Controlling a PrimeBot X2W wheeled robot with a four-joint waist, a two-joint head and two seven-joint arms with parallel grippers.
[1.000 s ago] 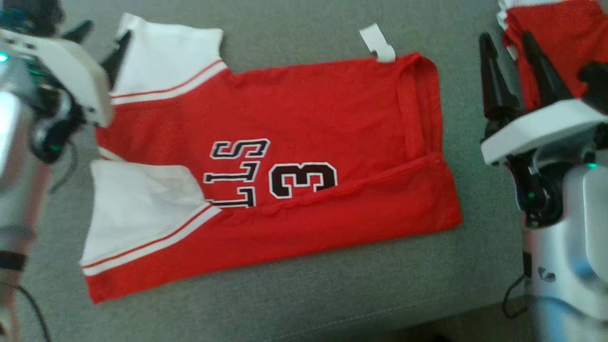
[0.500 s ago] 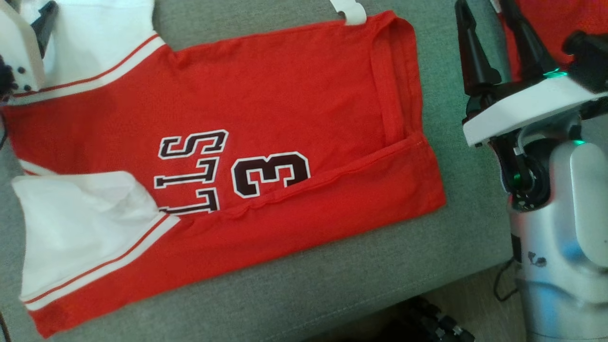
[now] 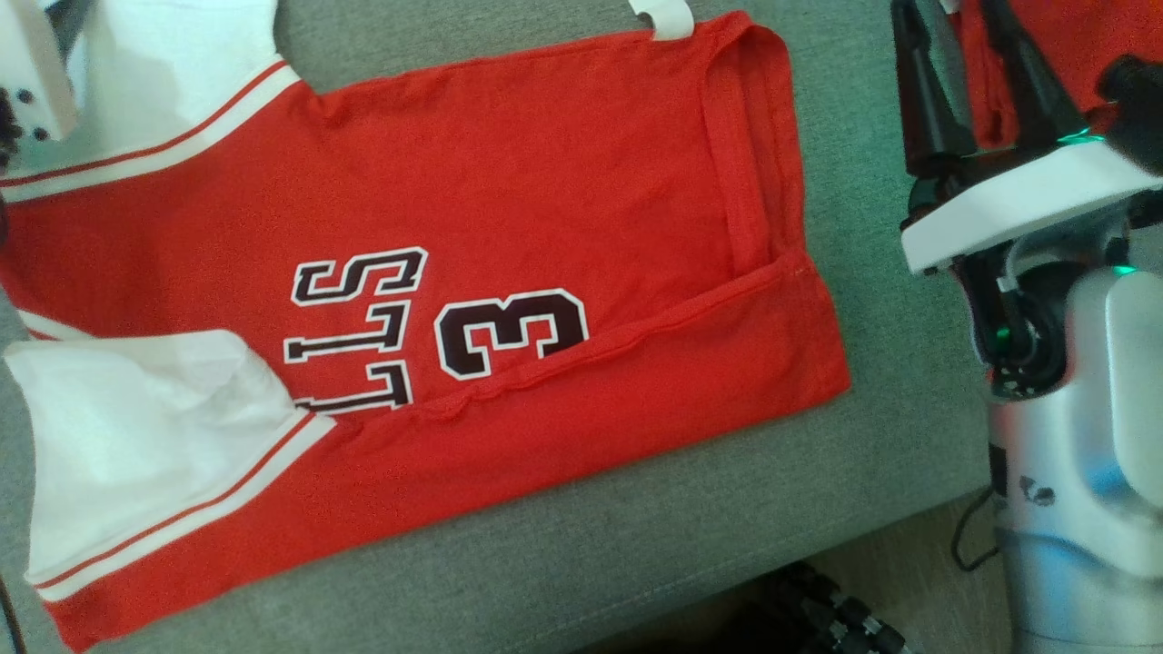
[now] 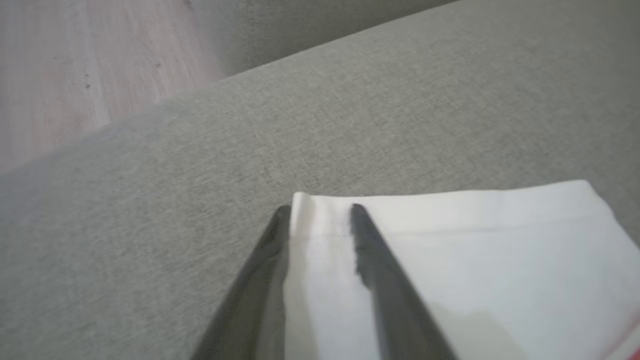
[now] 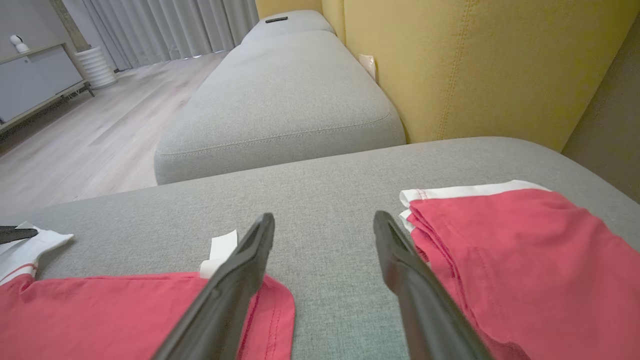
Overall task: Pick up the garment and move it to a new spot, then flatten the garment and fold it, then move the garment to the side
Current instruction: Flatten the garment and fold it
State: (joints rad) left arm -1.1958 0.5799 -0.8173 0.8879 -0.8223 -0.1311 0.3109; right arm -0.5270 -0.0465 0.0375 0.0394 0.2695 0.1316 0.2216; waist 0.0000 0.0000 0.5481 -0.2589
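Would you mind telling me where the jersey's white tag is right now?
The white tag pokes out from the red jersey's far edge onto the grey cushion, at the head view's top, left of the right gripper.

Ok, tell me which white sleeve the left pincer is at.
The far sleeve, flat at the head view's top left; the left pincer straddles its hem corner. The near sleeve lies crumpled, untouched.
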